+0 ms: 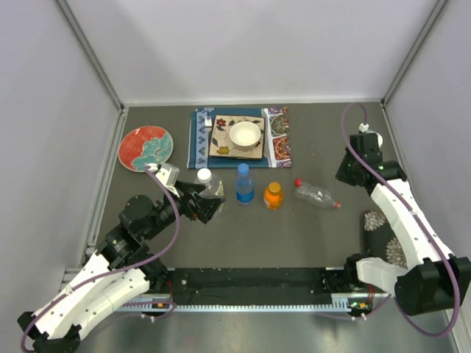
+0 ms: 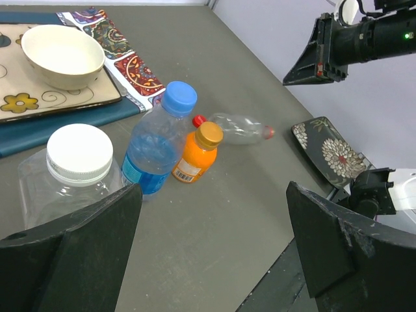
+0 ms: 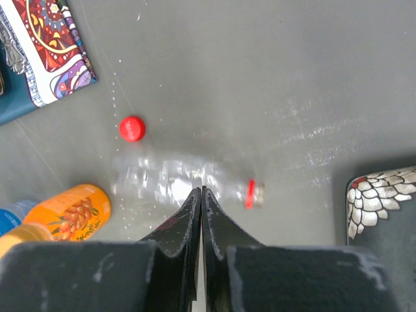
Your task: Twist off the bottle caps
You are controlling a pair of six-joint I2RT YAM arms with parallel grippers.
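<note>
1. Red cap (image 3: 132,128) lies loose on the bench (image 3: 260,78) beside the slim bottle (image 3: 175,179), which lies flat.
2. White cap (image 2: 79,151), blue cap (image 2: 179,99), orange cap (image 2: 210,134) sit on upright bottles (image 2: 149,156) left of it.
3. Right fingers (image 3: 188,214) pressed together, empty; left fingers (image 2: 84,253) wide.

White bowl (image 1: 245,134) on floral tray (image 1: 219,144), blue mat (image 1: 196,143) beneath; red plate (image 1: 146,148) left; dark dish (image 1: 372,223) right.

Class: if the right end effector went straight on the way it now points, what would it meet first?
Probably the slim clear bottle, lying on its side: the shut right end effector lines up with its body. The gap between them is unclear.
</note>
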